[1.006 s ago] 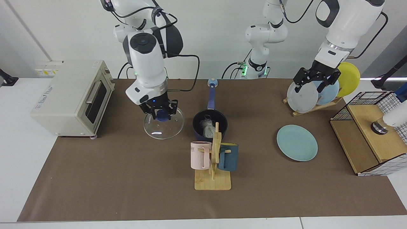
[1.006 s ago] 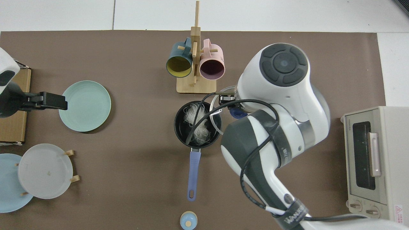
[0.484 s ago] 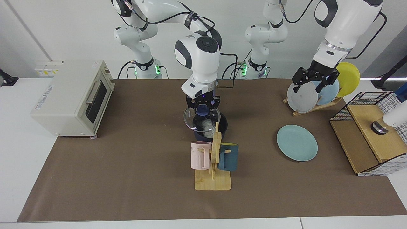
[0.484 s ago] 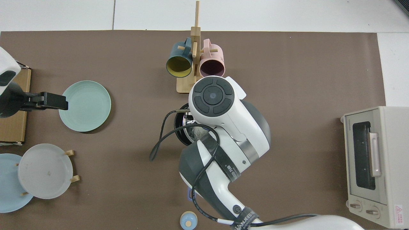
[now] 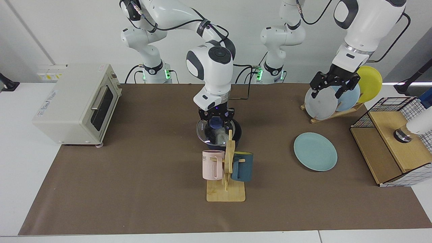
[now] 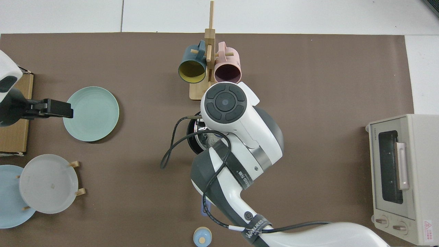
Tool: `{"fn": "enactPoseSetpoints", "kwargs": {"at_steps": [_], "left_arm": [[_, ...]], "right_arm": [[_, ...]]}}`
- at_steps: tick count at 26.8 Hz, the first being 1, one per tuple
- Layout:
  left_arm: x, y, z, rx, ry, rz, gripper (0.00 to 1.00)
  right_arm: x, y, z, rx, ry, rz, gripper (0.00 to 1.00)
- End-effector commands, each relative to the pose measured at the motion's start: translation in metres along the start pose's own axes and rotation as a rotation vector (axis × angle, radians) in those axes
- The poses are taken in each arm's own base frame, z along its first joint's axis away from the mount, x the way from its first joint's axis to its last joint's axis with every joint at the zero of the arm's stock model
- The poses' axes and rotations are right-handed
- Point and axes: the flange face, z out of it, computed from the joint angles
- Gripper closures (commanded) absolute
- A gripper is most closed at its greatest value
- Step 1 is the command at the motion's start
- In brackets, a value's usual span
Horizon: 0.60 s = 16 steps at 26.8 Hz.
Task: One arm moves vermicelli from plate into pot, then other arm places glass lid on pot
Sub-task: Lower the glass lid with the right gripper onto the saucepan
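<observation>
Since half a second ago the right arm has sunk a little, bringing the glass lid point(image 5: 215, 130) from a tilted hover down to lie over the pot point(image 5: 236, 133); whether its rim is fully seated cannot be told.

The toaster oven point(image 5: 76, 104) stands at the facing view's left edge of the brown mat point(image 5: 135, 189), well apart from everything else. In the top view the right arm's bulky wrist covers nearly all of the pot, leaving only a dark arc of rim point(image 6: 190, 137) and a sliver of the blue handle point(image 6: 203, 207).

The wire basket point(image 5: 393, 135) at the far side is cut off by the picture's edge. The left arm waits by the plate rack point(image 5: 332, 113), its gripper point(image 5: 332, 88) in front of the grey plate point(image 5: 320, 101), fingers spread and holding nothing.

The plate point(image 5: 315, 151) lies flat and bare on the mat, near the rack. The mug stand point(image 5: 226, 172), with a pink mug point(image 5: 212, 164) and a dark blue mug point(image 5: 243, 166), hides the pot's near wall.

The right gripper point(image 5: 216, 118) is clamped on the lid's blue knob point(image 5: 215, 123). The vermicelli point(image 5: 221, 137) shows only as a pale blur through the glass, inside the pot.
</observation>
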Motion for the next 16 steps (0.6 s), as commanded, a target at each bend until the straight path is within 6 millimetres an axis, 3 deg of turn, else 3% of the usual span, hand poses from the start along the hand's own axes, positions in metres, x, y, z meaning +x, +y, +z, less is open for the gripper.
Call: {"fn": "enactPoseSetpoints", "kwargs": {"at_steps": [1, 16], "left_arm": [[-0.0059, 0.0018, -0.0020, -0.004, 0.002, -0.003, 0.00], [-0.0058, 0.0019, -0.0027, -0.004, 0.003, -0.003, 0.00]], "right_arm": [[0.0012, -0.0054, 0.0022, 0.009, 0.020, 0.009, 1.00], [0.0022, -0.0100, 0.0094, 0.027, 0.035, -0.006, 1.00]]}}
